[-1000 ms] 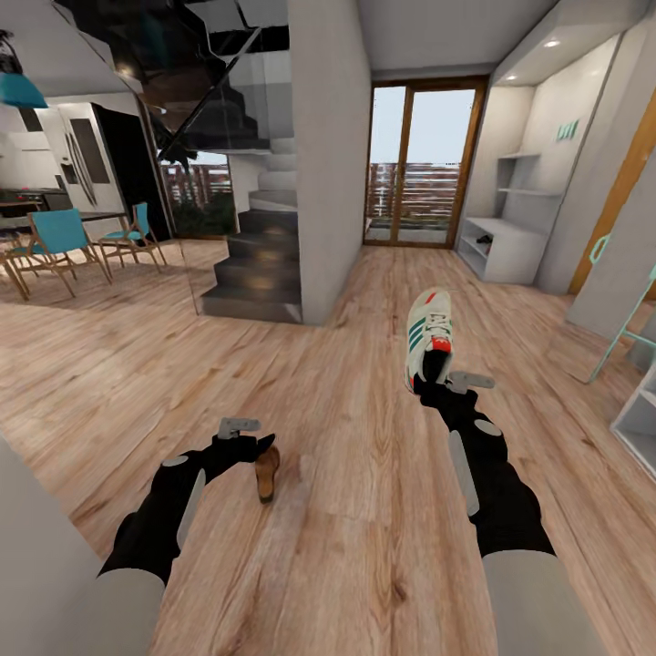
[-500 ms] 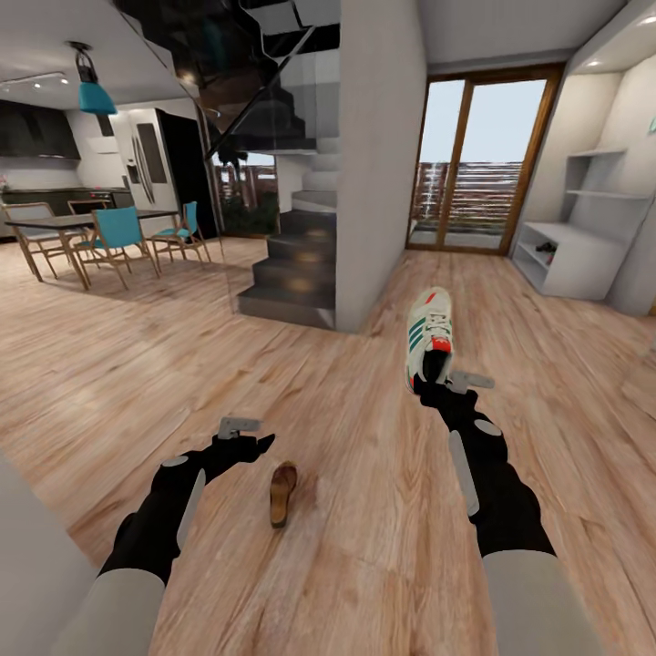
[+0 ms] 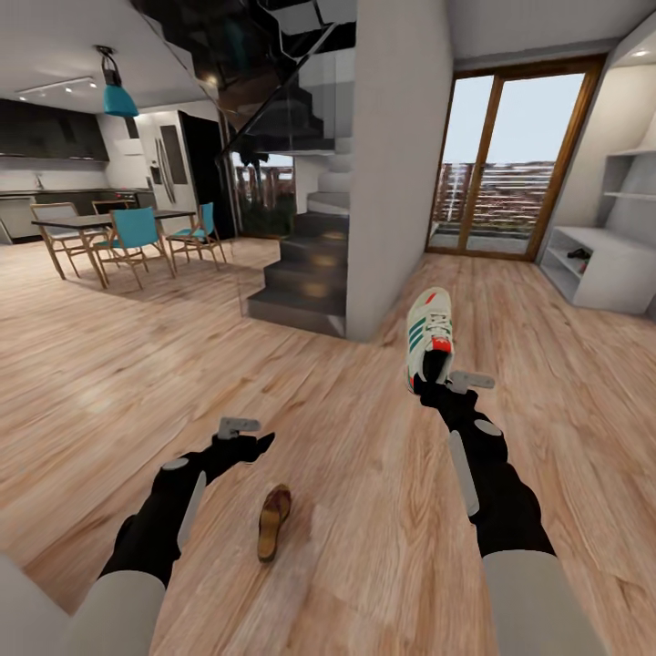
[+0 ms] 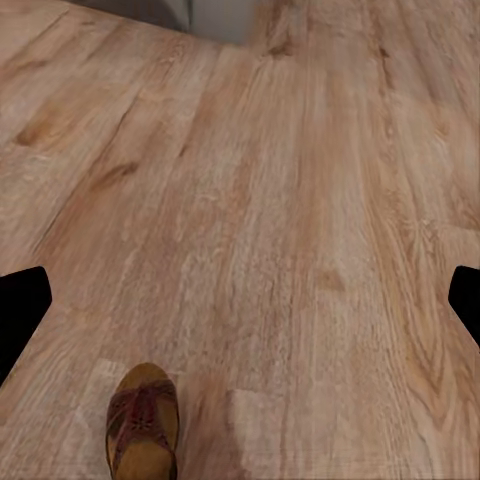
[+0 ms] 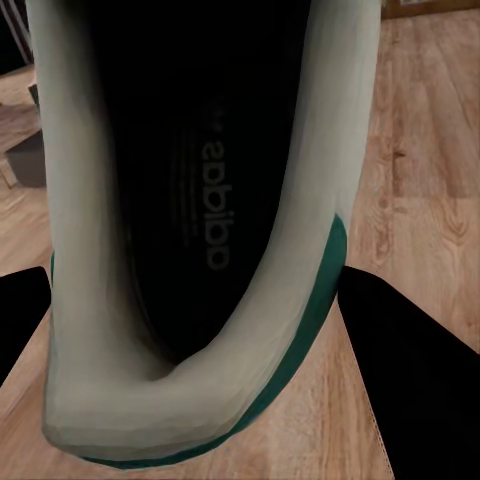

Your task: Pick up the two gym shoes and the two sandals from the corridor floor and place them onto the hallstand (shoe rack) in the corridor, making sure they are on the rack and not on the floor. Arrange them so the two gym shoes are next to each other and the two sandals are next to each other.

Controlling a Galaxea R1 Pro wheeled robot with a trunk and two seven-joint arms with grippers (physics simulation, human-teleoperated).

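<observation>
A cream-white gym shoe (image 3: 428,335) with green stripes and a red tongue hangs above the corridor floor (image 3: 346,428), toe pointing away, heel in my right gripper (image 3: 432,374). In the right wrist view the gym shoe (image 5: 200,230) sits with its heel between the dark fingers (image 5: 415,380), and the right gripper (image 5: 215,345) is shut on it. A brown sandal (image 3: 273,521) lies flat on the planks just below and right of my left gripper (image 3: 262,444). The left gripper (image 4: 240,305) is open and empty, with the sandal (image 4: 143,428) on the floor (image 4: 280,180) under it. The pale hallstand (image 3: 612,273) stands at the far right.
A dark staircase (image 3: 305,282) and a white pillar (image 3: 396,173) rise ahead at the middle. Glass doors (image 3: 510,164) close the corridor's far end. A dining table with teal chairs (image 3: 137,237) is at the far left. Something small and dark (image 3: 577,256) sits on the hallstand's shelf.
The camera has swung left, so stairs, doors and hallstand slid right in the picture. The sandal, beside the left gripper before, now lies lower. Both arms hold their pose.
</observation>
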